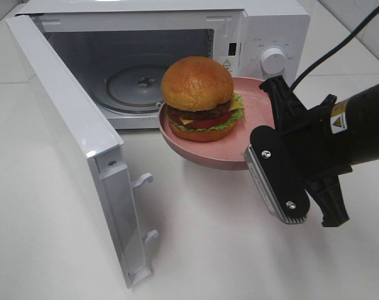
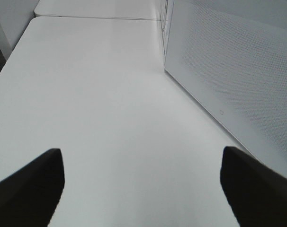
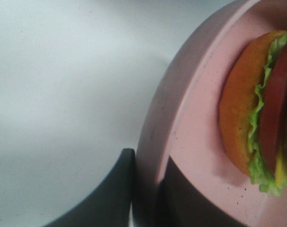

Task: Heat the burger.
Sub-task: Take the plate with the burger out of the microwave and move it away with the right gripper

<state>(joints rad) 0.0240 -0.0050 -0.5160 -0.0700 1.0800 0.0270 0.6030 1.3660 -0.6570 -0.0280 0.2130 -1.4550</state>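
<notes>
The burger (image 1: 199,94), with a domed golden bun, dark patty, lettuce and tomato, sits on a pink plate (image 1: 208,156) held in the air just in front of the open microwave (image 1: 264,31). My right gripper (image 1: 262,125) is shut on the plate's right rim. In the right wrist view its fingers (image 3: 115,194) pinch the rim of the plate (image 3: 195,132), with the burger (image 3: 262,118) beside them. My left gripper (image 2: 143,189) is open with nothing between its fingers, low over the bare table; the exterior view does not show it.
The microwave door (image 1: 70,144) stands swung out to the left, toward the front of the table. It also shows as a perforated panel (image 2: 238,71) beside my left gripper. The glass turntable (image 1: 136,84) lies inside the cavity. A black cable (image 1: 346,44) runs behind the right arm.
</notes>
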